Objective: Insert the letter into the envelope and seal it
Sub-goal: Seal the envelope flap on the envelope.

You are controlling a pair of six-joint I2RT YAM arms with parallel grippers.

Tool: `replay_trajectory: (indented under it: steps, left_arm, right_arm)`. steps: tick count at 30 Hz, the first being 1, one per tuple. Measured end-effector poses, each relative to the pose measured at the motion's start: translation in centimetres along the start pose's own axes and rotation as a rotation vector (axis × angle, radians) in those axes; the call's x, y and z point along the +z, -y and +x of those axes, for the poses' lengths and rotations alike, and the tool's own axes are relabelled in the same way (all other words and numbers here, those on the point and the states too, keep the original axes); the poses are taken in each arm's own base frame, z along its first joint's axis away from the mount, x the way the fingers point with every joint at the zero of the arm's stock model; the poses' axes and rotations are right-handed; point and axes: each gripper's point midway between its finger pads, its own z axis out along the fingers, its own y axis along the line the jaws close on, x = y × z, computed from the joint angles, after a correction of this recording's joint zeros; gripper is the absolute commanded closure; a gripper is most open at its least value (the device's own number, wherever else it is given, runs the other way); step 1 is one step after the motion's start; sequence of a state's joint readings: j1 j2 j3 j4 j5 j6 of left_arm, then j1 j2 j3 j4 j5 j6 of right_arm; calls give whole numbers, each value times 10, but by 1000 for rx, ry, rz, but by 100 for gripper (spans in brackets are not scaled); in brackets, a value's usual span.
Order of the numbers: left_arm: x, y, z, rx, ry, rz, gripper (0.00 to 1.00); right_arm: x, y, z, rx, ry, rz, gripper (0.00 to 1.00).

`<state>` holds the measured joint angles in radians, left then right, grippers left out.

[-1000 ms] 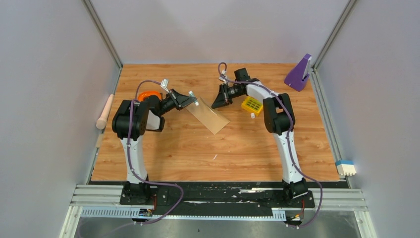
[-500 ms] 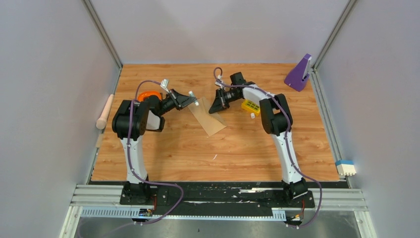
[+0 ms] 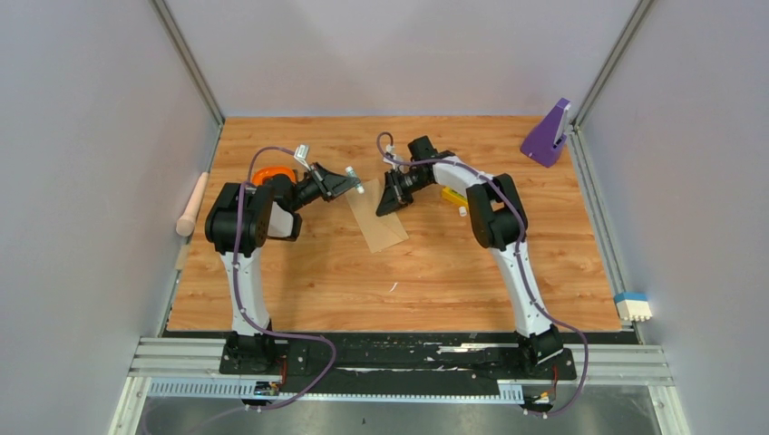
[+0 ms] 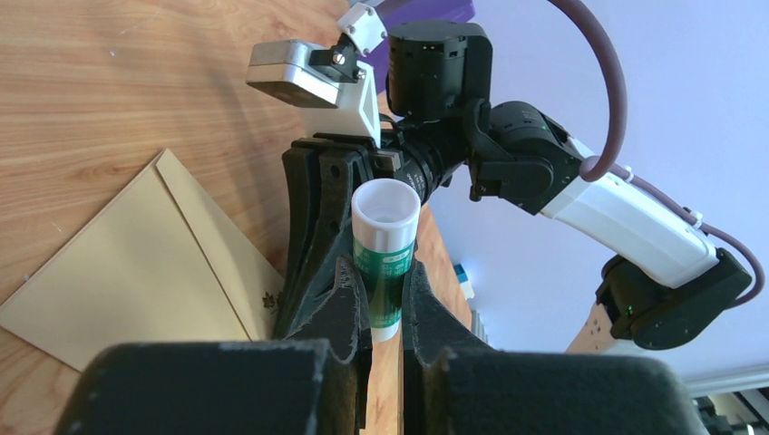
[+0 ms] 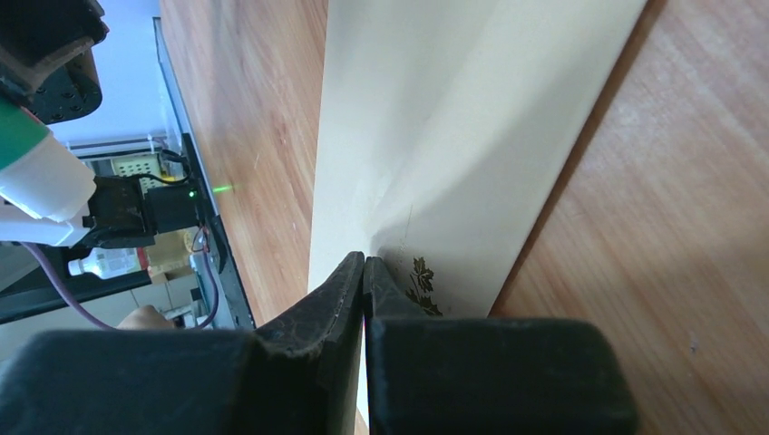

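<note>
The tan envelope (image 3: 379, 220) lies slanted on the wooden table between the two arms, and a small leaf print marks its flap (image 5: 422, 281). My right gripper (image 3: 388, 198) is shut at the middle of the envelope, its fingertips (image 5: 365, 267) pressed together over the paper. My left gripper (image 3: 356, 188) is shut on a white glue stick with a green label (image 4: 385, 245), held just above and left of the envelope's upper edge. In the left wrist view the envelope (image 4: 136, 263) lies to the left of the right arm's black fingers (image 4: 317, 208). The letter is out of view.
An orange object (image 3: 272, 174) sits behind the left arm. A yellow block (image 3: 453, 193) and a small white cap (image 3: 462, 211) lie beside the right arm. A purple stand (image 3: 547, 133) stands at the back right, and a wooden roller (image 3: 192, 204) lies at the left edge.
My right gripper has moved down onto the envelope; the envelope has turned a little. The left arm has stayed still.
</note>
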<state>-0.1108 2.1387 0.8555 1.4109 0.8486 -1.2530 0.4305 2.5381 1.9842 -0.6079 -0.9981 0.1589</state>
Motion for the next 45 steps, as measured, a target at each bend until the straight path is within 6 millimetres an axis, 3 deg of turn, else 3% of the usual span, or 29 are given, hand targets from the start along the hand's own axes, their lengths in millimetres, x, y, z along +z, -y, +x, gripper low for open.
replay_trajectory:
  steps: [21, 28, 45]
  left_arm:
    - [0, 3, 1, -6, -5, 14, 100]
    - [5, -1, 15, -41, -30, 17, 100]
    - [7, -9, 27, -85, -53, 8, 100]
  right_arm:
    - [3, 0, -1, 12, -15, 25, 92]
    - [3, 0, -1, 23, -16, 5, 93]
    - [5, -1, -5, 33, -14, 25, 95]
